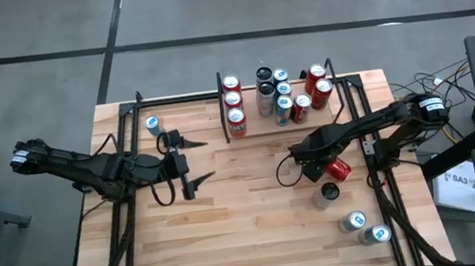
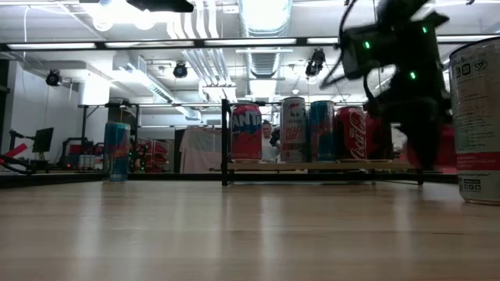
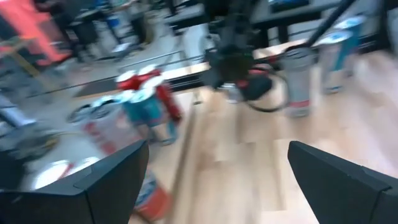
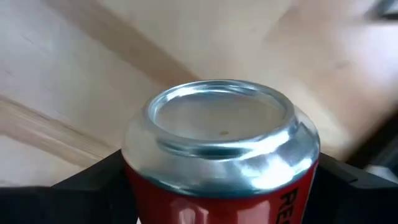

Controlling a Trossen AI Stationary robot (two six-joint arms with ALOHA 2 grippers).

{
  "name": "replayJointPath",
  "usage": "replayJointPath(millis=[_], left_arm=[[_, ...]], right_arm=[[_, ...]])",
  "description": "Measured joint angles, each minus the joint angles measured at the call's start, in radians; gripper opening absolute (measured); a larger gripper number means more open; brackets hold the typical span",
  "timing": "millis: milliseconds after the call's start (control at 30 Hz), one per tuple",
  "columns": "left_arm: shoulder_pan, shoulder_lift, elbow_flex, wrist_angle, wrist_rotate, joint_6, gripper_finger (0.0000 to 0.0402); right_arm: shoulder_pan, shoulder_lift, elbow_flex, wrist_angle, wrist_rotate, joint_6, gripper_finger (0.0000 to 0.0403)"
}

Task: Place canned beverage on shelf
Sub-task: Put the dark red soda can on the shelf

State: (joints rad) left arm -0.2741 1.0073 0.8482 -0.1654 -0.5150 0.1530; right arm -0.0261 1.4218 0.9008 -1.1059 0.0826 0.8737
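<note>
The right gripper [image 1: 325, 166] sits right of centre in the high view, its two dark fingers [image 4: 87, 180] standing on either side of a red can [image 4: 221, 152] with the can's body between them. The right wrist view shows the fingers flanking the can's sides, but whether they already press on it cannot be told. In the high view the red can [image 1: 338, 170] looks tilted or lying over, its silver end toward the gripper's wrist side, so its long axis seems to run roughly along the gripper's line rather than straight up; this is a judgement from a small patch of red.

The shelf [image 1: 256, 132] lies above and slightly left of this gripper in the high view, along the table's upper edge, so the carry runs up the frame. The right arm is plainly the nearer one to both can and shelf.

The left gripper [image 1: 189, 164] hangs left of centre with its fingers spread wide and nothing between them, waiting.

On the shelf stand a column of red cans [image 1: 233, 106] at its left end, a cluster of silver and blue cans [image 1: 274, 92] in the middle and more red ones [image 1: 315, 87] to the right. Free board shows between the left column and the middle cluster. Three loose cans [image 1: 353, 220] stand in the lower right, and one blue can [image 1: 152, 123] stands alone at upper left.
</note>
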Motion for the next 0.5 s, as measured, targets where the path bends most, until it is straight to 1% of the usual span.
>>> replayJointPath(millis=[100, 200, 267, 367, 500], left_arm=[[0.000, 0.000, 0.000, 0.010, 0.049, -0.042, 0.0368], [0.000, 0.014, 0.000, 0.041, 0.054, -0.087, 0.0369], [-0.001, 0.036, 0.000, 0.071, 0.056, -0.110, 0.0369], [-0.001, 0.087, 0.000, 0.145, 0.078, -0.118, 0.0368], [-0.002, 0.179, 0.000, 0.291, 0.112, -0.093, 0.0368]], right_arm=[[0.000, -0.031, 0.095, -0.050, 0.060, -0.033, 0.0292], [0.016, -0.058, 0.196, -0.021, 0.128, -0.098, 0.0292], [0.045, -0.067, 0.258, 0.028, 0.196, -0.168, 0.0292], [0.114, -0.074, 0.317, 0.170, 0.325, -0.334, 0.0292], [0.220, -0.066, 0.319, 0.447, 0.467, -0.600, 0.0292]])
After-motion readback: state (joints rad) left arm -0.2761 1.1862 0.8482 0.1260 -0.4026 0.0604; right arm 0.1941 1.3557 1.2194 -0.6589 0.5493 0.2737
